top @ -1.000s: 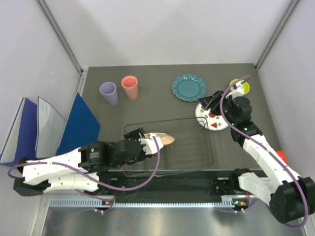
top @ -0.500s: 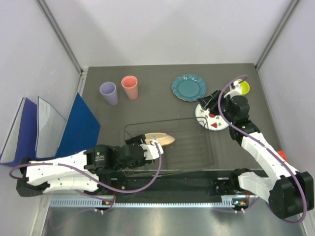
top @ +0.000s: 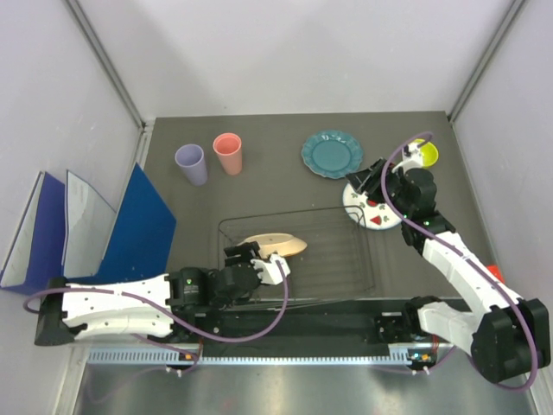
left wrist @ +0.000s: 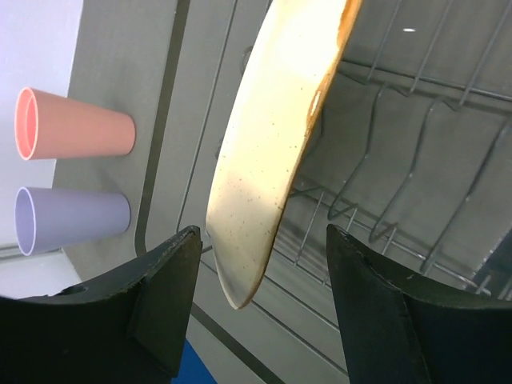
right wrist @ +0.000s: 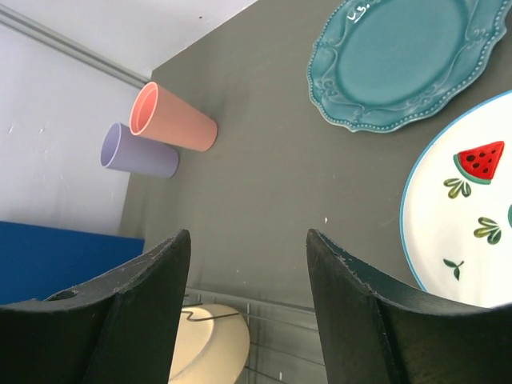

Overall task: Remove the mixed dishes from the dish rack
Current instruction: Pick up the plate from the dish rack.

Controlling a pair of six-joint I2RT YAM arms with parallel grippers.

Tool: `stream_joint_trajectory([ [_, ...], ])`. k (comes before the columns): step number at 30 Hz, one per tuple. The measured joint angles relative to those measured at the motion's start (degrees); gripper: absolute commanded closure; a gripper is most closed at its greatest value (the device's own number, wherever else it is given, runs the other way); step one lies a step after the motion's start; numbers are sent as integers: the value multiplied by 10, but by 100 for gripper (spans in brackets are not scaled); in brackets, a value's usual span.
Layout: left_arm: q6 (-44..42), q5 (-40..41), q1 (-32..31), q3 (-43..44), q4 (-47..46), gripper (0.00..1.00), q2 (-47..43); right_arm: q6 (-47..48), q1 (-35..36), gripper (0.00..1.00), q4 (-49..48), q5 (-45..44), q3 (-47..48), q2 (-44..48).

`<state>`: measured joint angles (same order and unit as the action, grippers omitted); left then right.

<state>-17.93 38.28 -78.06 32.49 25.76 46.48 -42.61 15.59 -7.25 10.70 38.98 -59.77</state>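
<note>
The peach plate [top: 275, 245] stands on edge among the tines of the dish rack [top: 346, 259]. My left gripper [top: 257, 258] is open at the rack's near left. In the left wrist view the plate's [left wrist: 276, 152] lower rim hangs between the open fingers [left wrist: 160, 308] without touching them, over the rack wires [left wrist: 400, 160]. My right gripper [top: 362, 181] is open and empty above the white plate with red marks [top: 377, 213]. On the table stand the lavender cup [top: 191, 163], salmon-pink cup [top: 228, 153], teal scalloped plate [top: 332, 154] and yellow-green bowl [top: 424, 154].
Blue folders [top: 138, 220] lean against the left wall. White walls close the table on three sides. The right wrist view shows the teal plate [right wrist: 408, 60], the white plate [right wrist: 472, 216], both cups [right wrist: 172, 120] and the peach plate [right wrist: 212, 344] in the rack.
My left arm has come down, and its gripper now sits a little nearer than the peach plate. The plate stays in the rack. The right arm has barely moved.
</note>
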Motion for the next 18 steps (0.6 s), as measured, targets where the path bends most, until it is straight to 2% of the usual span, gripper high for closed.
stream_joint_trajectory([
  [6, -20, 23, 0, -9, -47, 39, -3, 0, 0, 40, 0, 2, 0, -5],
  [8, -28, 28, 0, -9, -56, 48, -3, 0, 0, 41, -1, 3, 0, -9],
  [10, -32, 31, 0, -9, -59, 52, -3, -2, 0, 41, -2, 6, 0, -12],
  [11, -34, 32, 0, -8, -60, 58, -2, -5, 0, 41, -3, 8, 0, -13],
  [18, -34, 34, 0, -4, -56, 74, 3, -11, 0, 41, -6, 14, -5, -18],
])
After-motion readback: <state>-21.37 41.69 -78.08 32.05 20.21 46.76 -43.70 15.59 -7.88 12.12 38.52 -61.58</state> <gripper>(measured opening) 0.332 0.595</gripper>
